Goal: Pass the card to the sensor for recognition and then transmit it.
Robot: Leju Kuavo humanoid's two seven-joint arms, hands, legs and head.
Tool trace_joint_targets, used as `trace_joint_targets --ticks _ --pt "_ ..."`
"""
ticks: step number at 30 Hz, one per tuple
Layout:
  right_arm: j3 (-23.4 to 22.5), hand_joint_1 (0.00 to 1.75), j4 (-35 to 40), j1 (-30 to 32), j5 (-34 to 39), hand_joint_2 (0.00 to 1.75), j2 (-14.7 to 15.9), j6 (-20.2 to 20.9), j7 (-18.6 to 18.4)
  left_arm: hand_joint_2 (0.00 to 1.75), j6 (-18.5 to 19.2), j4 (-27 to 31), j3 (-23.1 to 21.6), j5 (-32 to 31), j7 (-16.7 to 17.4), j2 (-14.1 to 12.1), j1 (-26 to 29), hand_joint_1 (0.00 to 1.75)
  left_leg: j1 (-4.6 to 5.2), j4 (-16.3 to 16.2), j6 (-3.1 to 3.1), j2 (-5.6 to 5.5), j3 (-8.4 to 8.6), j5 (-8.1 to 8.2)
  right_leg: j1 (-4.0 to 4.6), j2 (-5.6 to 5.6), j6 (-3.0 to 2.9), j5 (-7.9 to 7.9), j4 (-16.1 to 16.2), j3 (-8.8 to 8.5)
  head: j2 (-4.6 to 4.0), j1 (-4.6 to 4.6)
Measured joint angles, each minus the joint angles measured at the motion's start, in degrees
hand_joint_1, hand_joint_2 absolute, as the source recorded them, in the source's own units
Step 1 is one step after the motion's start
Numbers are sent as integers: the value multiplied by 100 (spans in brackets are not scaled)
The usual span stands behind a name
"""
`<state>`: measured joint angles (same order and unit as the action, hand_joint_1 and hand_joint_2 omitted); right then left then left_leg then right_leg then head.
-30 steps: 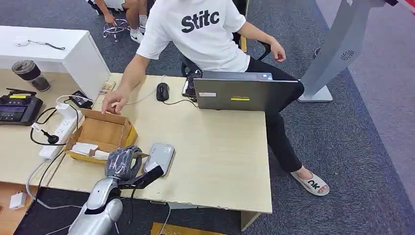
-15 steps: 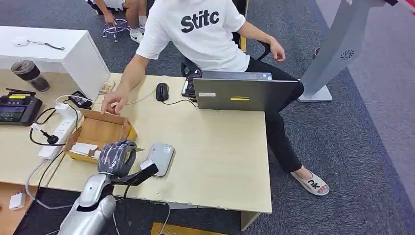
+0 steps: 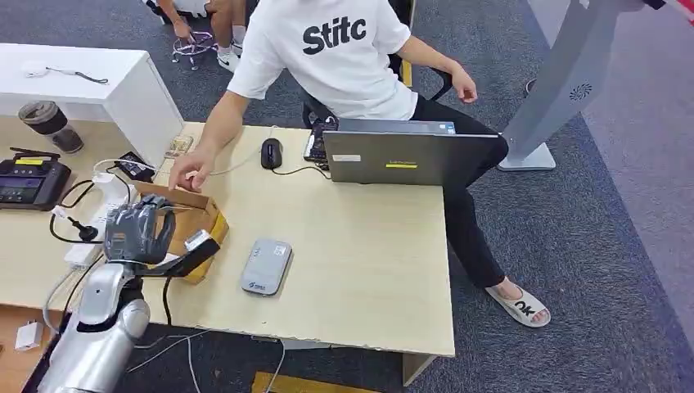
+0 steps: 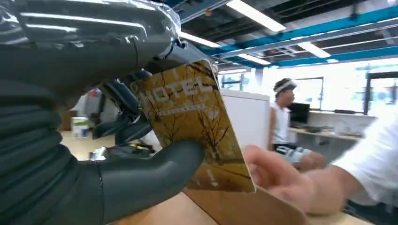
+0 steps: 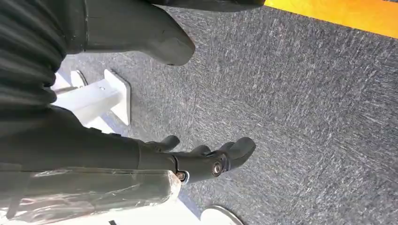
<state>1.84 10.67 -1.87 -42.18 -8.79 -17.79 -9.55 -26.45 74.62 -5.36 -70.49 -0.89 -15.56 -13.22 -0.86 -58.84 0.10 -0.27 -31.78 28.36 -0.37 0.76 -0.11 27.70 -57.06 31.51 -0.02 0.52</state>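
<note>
My left hand (image 3: pixel 137 232) hangs over the cardboard box (image 3: pixel 195 222) at the table's left side. In the left wrist view the thumb (image 4: pixel 155 173) and fingers pinch a yellow-brown card (image 4: pixel 195 124) printed HOTEL, held upright. The grey card sensor (image 3: pixel 267 266) lies flat on the table to the right of that hand, apart from it. A person's hand (image 3: pixel 190 170) rests on the box's far edge, close to the card. My right hand (image 5: pixel 206 159) hangs over grey carpet, fingers apart and holding nothing.
A person in a white shirt (image 3: pixel 327 49) sits behind the table by a laptop (image 3: pixel 399 155) and mouse (image 3: pixel 272 152). A power strip (image 3: pixel 102 214) with cables, a black device (image 3: pixel 31 182) and a white cabinet (image 3: pixel 106 82) crowd the left.
My left hand has lifted from the sensor and swung left and back, now over the cardboard box, still holding the card. The sensor stays put.
</note>
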Motion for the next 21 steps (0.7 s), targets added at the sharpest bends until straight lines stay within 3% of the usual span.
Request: trace_joint_targets --ticks 21 --pt "0 0 0 -1 -138 175 26 33 0 175 -44 -113 396 -119 96 -407 -375 175 0 0 -1 1 -1 -1 0 1 -5 -4 0 2 0 2"
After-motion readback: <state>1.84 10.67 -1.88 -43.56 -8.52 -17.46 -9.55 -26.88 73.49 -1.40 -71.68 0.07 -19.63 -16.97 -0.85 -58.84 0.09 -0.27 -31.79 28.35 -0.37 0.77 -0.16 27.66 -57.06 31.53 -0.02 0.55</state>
